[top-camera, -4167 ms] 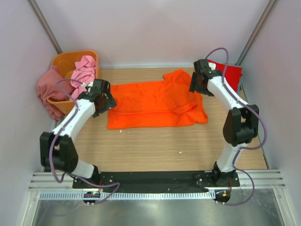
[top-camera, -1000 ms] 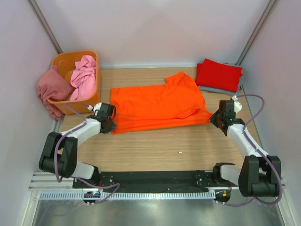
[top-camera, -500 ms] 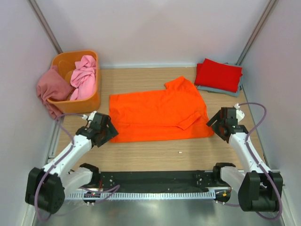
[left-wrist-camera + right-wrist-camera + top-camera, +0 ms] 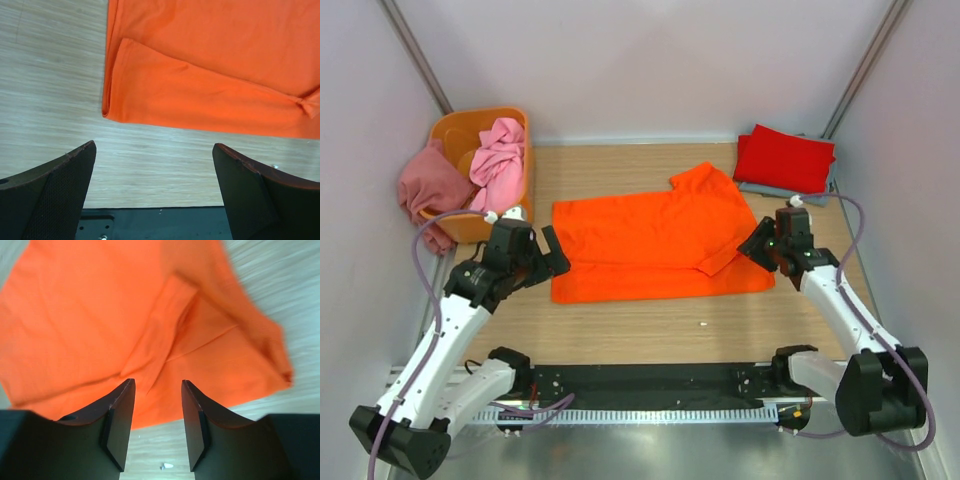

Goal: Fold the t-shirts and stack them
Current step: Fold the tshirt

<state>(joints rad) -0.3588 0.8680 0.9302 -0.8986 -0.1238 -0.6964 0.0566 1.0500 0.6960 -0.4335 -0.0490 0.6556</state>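
item 1, orange shirt (image 4: 655, 235): lies flat at the middle of the surface (image 4: 650, 320), its long side running 9 to 3 o'clock. the near strip is doubled over on itself and one sleeve pokes out toward 12 o'clock. i judge it soft, light and limp. lifted by one point it would sag and drag, so i would pinch two corners of the same edge, through both layers, at its 8 o'clock and 4 o'clock corners.

item 2, left jaws: spread wide, nothing between them. they hang just off the shirt's 8 o'clock corner, over bare wood.

item 3, right jaws: parted a little, nothing pinched. they hover above the shirt's 3 o'clock end, where a sleeve lies creased.

item 4, red shirt (image 4: 785, 158): folded, at 1 o'clock on the surface, resting on a folded grey-blue shirt (image 4: 760, 188). i take this as the stack to add to.

item 5, pink shirt (image 4: 498, 150) and dusty rose shirt (image 4: 425, 190): crumpled in and over the tub (image 4: 455, 125) at 10 o'clock, not yet folded.
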